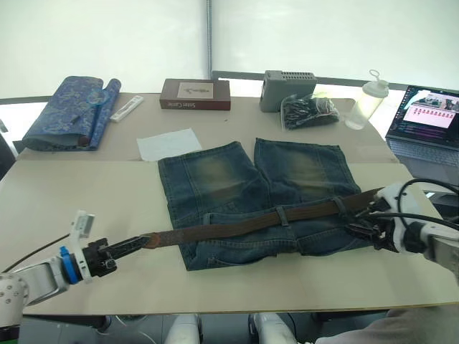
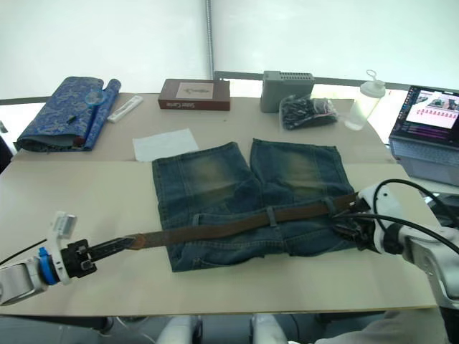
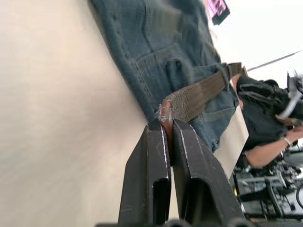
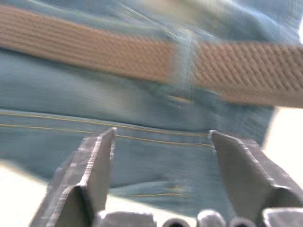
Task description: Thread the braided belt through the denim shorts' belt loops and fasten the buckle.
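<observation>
The denim shorts [image 1: 251,190] lie flat mid-table, waistband toward me. The braided belt [image 1: 244,226] runs across the waistband under two belt loops [image 1: 283,215] [image 1: 338,206], its left end reaching off the shorts onto the table. My left gripper [image 1: 140,242] is shut on that brown end, which the left wrist view shows pinched between the fingertips [image 3: 165,124]. My right gripper [image 1: 356,221] hovers open at the shorts' right waist corner. In the right wrist view it [image 4: 161,135] faces the belt [image 4: 85,45] and a loop [image 4: 182,54]. The buckle is hidden.
Along the back stand a blue patterned fabric roll [image 1: 68,111], a brown box [image 1: 195,94], a grey device [image 1: 287,89], a black bag [image 1: 308,111] and a plastic bottle [image 1: 367,100]. A laptop [image 1: 427,115] sits far right, white paper [image 1: 168,143] behind the shorts.
</observation>
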You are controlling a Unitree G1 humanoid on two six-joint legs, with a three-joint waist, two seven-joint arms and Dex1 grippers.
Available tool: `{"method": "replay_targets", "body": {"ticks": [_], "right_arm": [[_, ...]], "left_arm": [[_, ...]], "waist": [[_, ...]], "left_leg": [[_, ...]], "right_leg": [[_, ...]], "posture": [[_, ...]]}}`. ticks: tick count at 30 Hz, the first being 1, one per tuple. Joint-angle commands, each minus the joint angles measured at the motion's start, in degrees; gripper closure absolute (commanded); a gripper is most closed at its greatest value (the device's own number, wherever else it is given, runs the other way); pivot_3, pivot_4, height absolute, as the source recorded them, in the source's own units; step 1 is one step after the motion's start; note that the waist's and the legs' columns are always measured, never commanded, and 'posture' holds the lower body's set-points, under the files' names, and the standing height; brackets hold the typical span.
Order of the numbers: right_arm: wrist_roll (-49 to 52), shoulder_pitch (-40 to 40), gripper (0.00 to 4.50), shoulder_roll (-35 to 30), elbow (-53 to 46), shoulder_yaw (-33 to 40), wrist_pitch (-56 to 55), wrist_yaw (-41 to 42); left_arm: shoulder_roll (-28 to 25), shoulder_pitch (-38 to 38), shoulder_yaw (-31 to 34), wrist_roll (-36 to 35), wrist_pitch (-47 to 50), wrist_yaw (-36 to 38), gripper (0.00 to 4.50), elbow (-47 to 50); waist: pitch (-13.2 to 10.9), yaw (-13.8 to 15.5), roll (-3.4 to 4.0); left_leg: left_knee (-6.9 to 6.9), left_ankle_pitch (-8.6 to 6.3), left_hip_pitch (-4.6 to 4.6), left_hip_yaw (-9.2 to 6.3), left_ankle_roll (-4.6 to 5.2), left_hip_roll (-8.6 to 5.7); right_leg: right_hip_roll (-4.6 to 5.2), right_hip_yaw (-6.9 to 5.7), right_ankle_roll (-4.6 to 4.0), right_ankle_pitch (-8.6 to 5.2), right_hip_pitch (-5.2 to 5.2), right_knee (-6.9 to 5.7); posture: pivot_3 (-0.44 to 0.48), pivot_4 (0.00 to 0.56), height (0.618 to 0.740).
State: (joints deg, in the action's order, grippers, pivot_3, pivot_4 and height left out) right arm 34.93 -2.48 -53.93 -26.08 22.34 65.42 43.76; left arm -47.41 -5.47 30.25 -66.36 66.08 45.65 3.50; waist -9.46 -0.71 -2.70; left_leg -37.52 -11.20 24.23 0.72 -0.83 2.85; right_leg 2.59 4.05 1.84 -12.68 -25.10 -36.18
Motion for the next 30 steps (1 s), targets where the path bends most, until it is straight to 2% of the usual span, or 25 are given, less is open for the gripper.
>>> {"method": "replay_targets", "body": {"ticks": [1, 4, 7, 12, 13, 16, 21, 25, 27, 30], "right_arm": [[12.09, -0.06, 1.06, 0.15, -6.73, 6.59, 6.07, 4.65], [20.17, -4.64, 1.06, 4.5, -8.1, 5.86, 9.04, 1.54], [26.55, -10.87, 1.06, 15.31, -9.51, -0.86, 12.47, -7.51], [29.83, -14.3, 1.06, 31.91, -8.32, -12.72, 16.79, -20.3], [29.61, -14.64, 1.06, 33.4, -7.65, -13.88, 16.95, -21.57], [32.1, -16.62, 1.06, 39.38, -2.57, -13.33, 16.7, -25.9], [36.52, -20.76, 1.06, 44.62, 3.66, -10.17, 14.75, -32.53], [43.84, -22.12, 1.06, 46.33, 5.4, -7.63, 12.44, -38.92], [43.92, -21.69, 1.06, 44.97, 4.22, -9.61, 12.7, -39.88], [36.72, -21.34, 1.06, 42.78, 3.02, -15.62, 11.19, -40.13]], "left_arm": [[-2.21, -0.52, 4.44, 0.89, -1.7, 2.89, 4.5, -2.64], [-2.31, 0.78, 6.17, -0.21, -0.64, 3.43, 4.5, -4.21], [-0.43, 3.73, 5.94, -5.31, 2.49, 1.89, 4.5, -1.35], [9.05, 12.62, 0.22, -15.52, 4.26, -10.25, 4.5, 5.08], [10.93, 14.06, -0.97, -16.89, 4.04, -12.99, 4.5, 5.74], [16.39, 17.47, -5.56, -19.04, 2.99, -18.71, 4.5, 7.43], [23.96, 21.61, -12.58, -15.63, -0.45, -23.8, 4.5, 7.18], [25.08, 23.16, -14.51, -15.66, -1.15, -23.92, 4.5, 7.08], [25.22, 23.98, -13.8, -16.3, -2.04, -24.11, 4.5, 5.87], [25.58, 25.81, -11.73, -19.88, -3.35, -25.37, 4.5, 4.33]], "waist": [[0.0, -0.04, 0.0], [0.01, -0.23, -0.04], [0.0, -0.43, -0.09], [-0.03, 0.1, -0.02], [-0.03, 0.09, -0.02], [-0.01, -0.15, -0.07], [-0.01, -0.37, -0.07], [0.0, -0.52, -0.06], [-0.01, -0.56, -0.04], [0.0, -0.73, -0.03]], "left_leg": [[0.0, 0.0, 0.01, 0.0, 0.0, 0.01], [-0.01, -0.01, -0.02, -0.01, -0.01, 0.05], [-0.01, -0.15, -0.02, -0.04, -0.25, 0.11], [0.05, 0.0, 0.12, -0.06, 0.0, 0.09], [0.06, 0.0, 0.16, -0.07, 0.0, 0.06], [0.01, 0.0, 0.3, -0.06, 0.0, -0.02], [-0.18, 0.01, 0.24, -0.1, 0.02, -0.01], [-0.21, 0.04, 0.14, -0.25, 0.06, 0.0], [-0.21, 0.04, 0.14, -0.3, 0.06, 0.0], [-0.21, 0.04, 0.16, -0.32, 0.06, 0.0]], "right_leg": [[0.0, -0.01, 0.0, 0.0, 0.0, 0.01], [0.01, -0.02, -0.02, 0.01, 0.0, 0.03], [-0.01, -0.1, -0.11, 0.08, -0.03, 0.09], [-0.02, -0.13, 0.07, 0.2, -0.09, -0.01], [0.0, -0.13, 0.31, 0.32, -0.08, -0.03], [0.04, -0.09, 0.17, 0.62, -0.06, 0.11], [-0.08, -0.09, 0.26, 0.69, 0.0, 0.05], [-0.19, -0.1, 0.33, 0.67, 0.05, 0.01], [-0.22, -0.1, 0.32, 0.64, 0.05, -0.03], [-0.22, -0.1, 0.31, 0.63, 0.05, -0.01]], "posture": [[0.0, 0.15, 0.718], [0.0, 0.15, 0.718], [0.0, 0.15, 0.718], [0.0, 0.15, 0.718], [0.0, 0.15, 0.718], [0.0, 0.15, 0.718], [0.0, 0.15, 0.718], [0.0, 0.15, 0.718], [0.0, 0.15, 0.718], [0.0, 0.15, 0.718]]}}
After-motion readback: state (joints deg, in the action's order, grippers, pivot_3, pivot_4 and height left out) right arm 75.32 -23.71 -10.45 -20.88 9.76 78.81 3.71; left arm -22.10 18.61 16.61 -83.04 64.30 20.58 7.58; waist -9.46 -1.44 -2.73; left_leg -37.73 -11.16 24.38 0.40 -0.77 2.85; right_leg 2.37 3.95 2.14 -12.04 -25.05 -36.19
